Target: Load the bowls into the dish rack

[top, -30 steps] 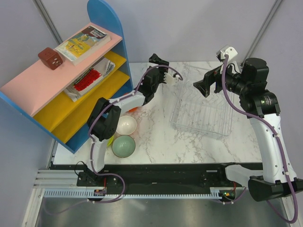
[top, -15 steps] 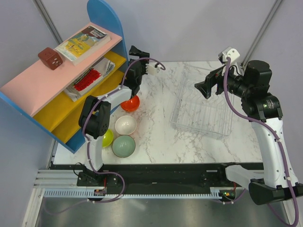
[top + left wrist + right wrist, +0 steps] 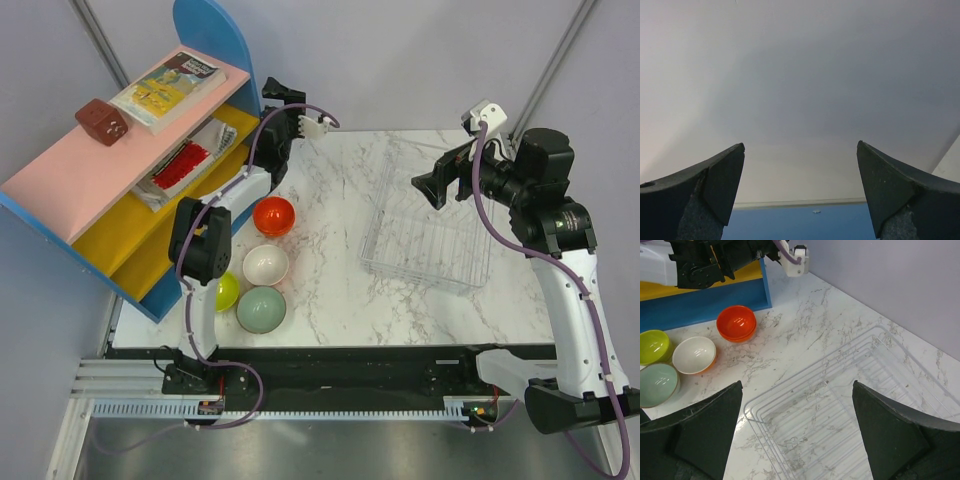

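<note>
Four bowls sit in a cluster at the table's left: a red-orange bowl [image 3: 273, 216] [image 3: 737, 322], a bowl that is white inside [image 3: 266, 265] [image 3: 694, 355], a lime-yellow bowl [image 3: 227, 291] [image 3: 652, 346] and a pale grey-green bowl [image 3: 261, 309] [image 3: 657, 385]. The clear dish rack [image 3: 425, 235] [image 3: 840, 430] stands right of centre, with nothing in it. My left gripper [image 3: 279, 95] [image 3: 800, 145] is open, raised at the shelf's blue end panel, behind the bowls. My right gripper [image 3: 428, 188] [image 3: 797, 383] hangs open above the rack's left end.
A blue, pink and yellow shelf unit [image 3: 120, 190] with books and a brown box fills the left side, close to the bowls. The left wrist view shows only grey wall and a strip of blue panel [image 3: 800, 225]. Grey walls bound the table at the back.
My left arm has swung left and back from near the rack to the shelf's end panel, uncovering the red-orange bowl. The shelf unit has shifted slightly left. The right arm barely moved.
</note>
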Robot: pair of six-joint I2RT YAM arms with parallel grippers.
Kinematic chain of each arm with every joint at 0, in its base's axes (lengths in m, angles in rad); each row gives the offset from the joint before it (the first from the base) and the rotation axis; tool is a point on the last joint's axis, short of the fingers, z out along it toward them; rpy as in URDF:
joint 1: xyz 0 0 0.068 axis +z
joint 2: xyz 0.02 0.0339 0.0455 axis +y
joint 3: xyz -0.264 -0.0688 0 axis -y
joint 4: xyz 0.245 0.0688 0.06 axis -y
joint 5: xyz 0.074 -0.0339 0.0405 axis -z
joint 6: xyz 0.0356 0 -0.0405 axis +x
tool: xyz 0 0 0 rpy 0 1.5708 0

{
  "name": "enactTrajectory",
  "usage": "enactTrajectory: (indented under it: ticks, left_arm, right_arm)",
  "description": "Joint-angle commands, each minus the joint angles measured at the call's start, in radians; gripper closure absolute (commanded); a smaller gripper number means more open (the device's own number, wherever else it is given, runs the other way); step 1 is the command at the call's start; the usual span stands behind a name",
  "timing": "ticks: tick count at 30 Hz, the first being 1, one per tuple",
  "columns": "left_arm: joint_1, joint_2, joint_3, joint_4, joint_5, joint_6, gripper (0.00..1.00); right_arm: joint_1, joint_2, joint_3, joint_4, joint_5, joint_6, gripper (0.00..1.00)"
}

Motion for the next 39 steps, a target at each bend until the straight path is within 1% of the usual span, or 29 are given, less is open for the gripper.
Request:
enactTrajectory:
  ticks: [1,7,12,17,22,26,30,31,39]
  left_arm:
    - [0.172,0.08,0.151,-0.014,-0.174,0.071,0.0]
    - [0.219,0.109,0.18,-0.044,-0.219,0.052,0.0]
    - [0.278,0.157,0.246,-0.086,-0.269,0.029,0.0]
    - [0.331,0.204,0.295,-0.092,-0.3,0.042,0.0]
    - [0.354,0.263,0.352,-0.101,-0.323,0.042,0.0]
    - [0.371,0.321,0.444,-0.173,-0.343,0.019,0.0]
    - [0.377,0.377,0.501,-0.215,-0.355,-0.009,0.0]
    - [0.409,0.385,0.512,-0.215,-0.357,-0.011,0.0]
    - [0.466,0.457,0.585,-0.232,-0.377,-0.024,0.0]
  right_arm:
    - [-0.008,-0.012,-0.005,0.027,-0.008,-0.001,0.02]
    - [-0.008,-0.012,-0.006,0.027,-0.011,-0.003,0.02]
    - [-0.008,-0.007,-0.001,0.029,-0.014,0.0,0.02]
    - [-0.009,-0.007,-0.002,0.029,-0.019,0.002,0.02]
    - [-0.009,-0.006,0.0,0.03,-0.022,0.005,0.02]
    - [-0.011,-0.006,0.0,0.03,-0.02,0.005,0.02]
    - [-0.012,-0.006,-0.005,0.03,-0.019,0.002,0.02]
    - [-0.011,-0.006,-0.006,0.032,-0.019,0.002,0.02]
    - [-0.014,0.0,-0.001,0.03,-0.02,0.002,0.02]
